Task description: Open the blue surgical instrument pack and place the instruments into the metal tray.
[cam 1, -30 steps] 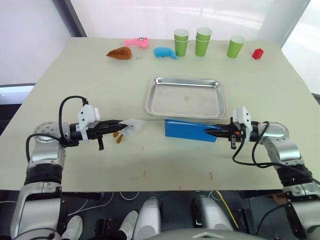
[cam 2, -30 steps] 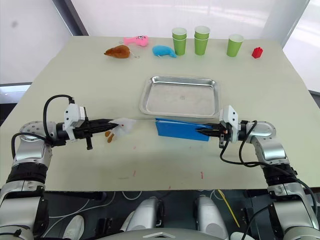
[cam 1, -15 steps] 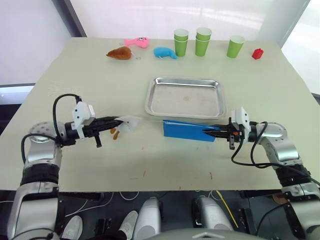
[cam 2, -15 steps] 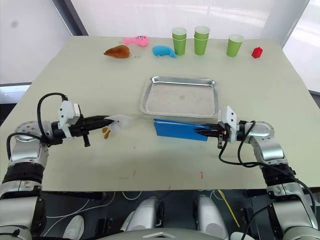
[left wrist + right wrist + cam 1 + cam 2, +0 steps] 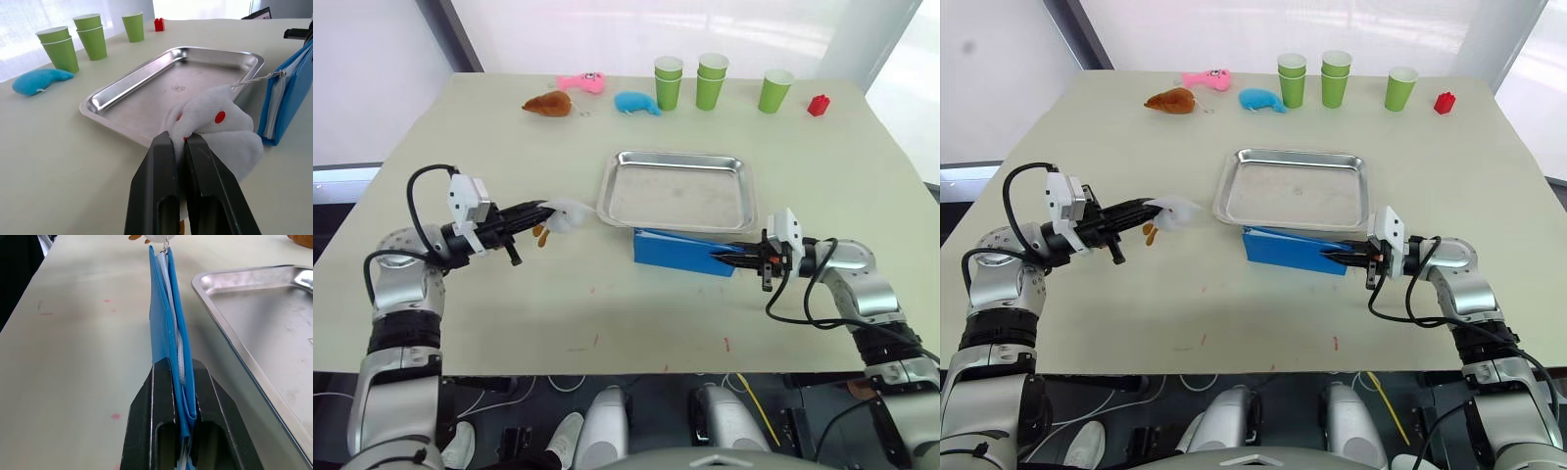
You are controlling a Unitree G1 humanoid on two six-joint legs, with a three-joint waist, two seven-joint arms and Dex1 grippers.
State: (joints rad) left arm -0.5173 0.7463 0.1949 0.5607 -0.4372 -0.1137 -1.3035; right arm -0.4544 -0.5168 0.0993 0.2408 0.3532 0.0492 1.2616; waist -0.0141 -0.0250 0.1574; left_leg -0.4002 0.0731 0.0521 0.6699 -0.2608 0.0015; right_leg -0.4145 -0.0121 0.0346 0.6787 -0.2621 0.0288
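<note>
Standing on edge at centre frame against the metal tray's (image 5: 676,190) near rim, the blue surgical instrument pack (image 5: 680,253) looks stiff and flat-sided, right gripper (image 5: 732,258) clenched on its end, left gripper (image 5: 540,211) pinching its white plush zipper charm (image 5: 566,215).

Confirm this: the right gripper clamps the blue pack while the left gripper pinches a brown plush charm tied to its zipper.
Not quite: the charm in the left gripper is white with red dots, as the left wrist view shows. The right gripper does clamp the blue pack.
</note>
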